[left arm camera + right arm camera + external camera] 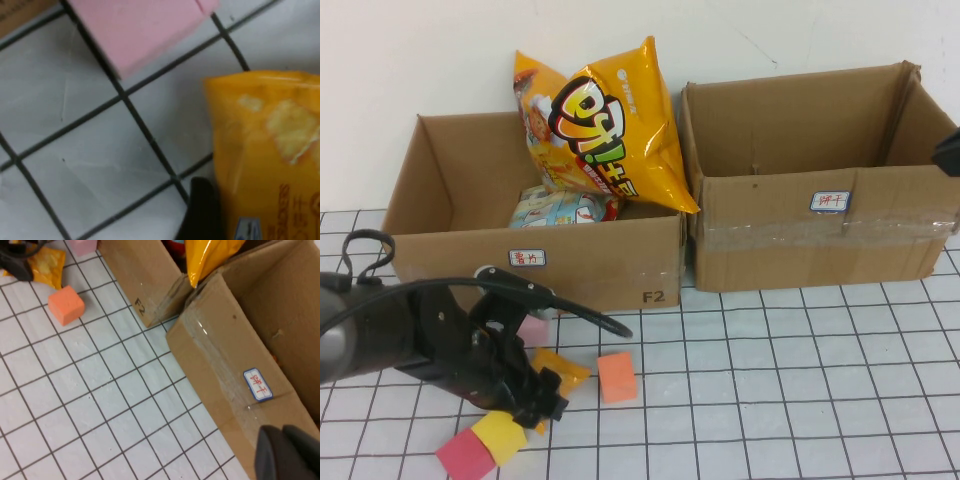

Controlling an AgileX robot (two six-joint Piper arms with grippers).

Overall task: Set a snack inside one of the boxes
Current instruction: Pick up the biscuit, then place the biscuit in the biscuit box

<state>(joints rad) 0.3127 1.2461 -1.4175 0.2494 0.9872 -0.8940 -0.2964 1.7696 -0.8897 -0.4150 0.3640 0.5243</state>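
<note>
A small yellow snack packet (563,370) lies flat on the gridded table in front of the left box (430,255). My left gripper (545,395) is low over it and open. In the left wrist view the packet (265,150) lies against one black fingertip (200,210); the other finger is hidden. The left box holds a big yellow chips bag (605,125) and a pale snack bag (560,208). The right box (820,240) has something orange inside, barely showing. My right gripper (287,450) is shut and empty above the right box's front wall (235,370); it shows at the high view's right edge (950,150).
Foam blocks lie around the left gripper: pink (533,328), orange (617,377), yellow (500,437) and magenta (467,455). The pink block (135,30) is close to the packet. The orange block (66,305) also shows in the right wrist view.
</note>
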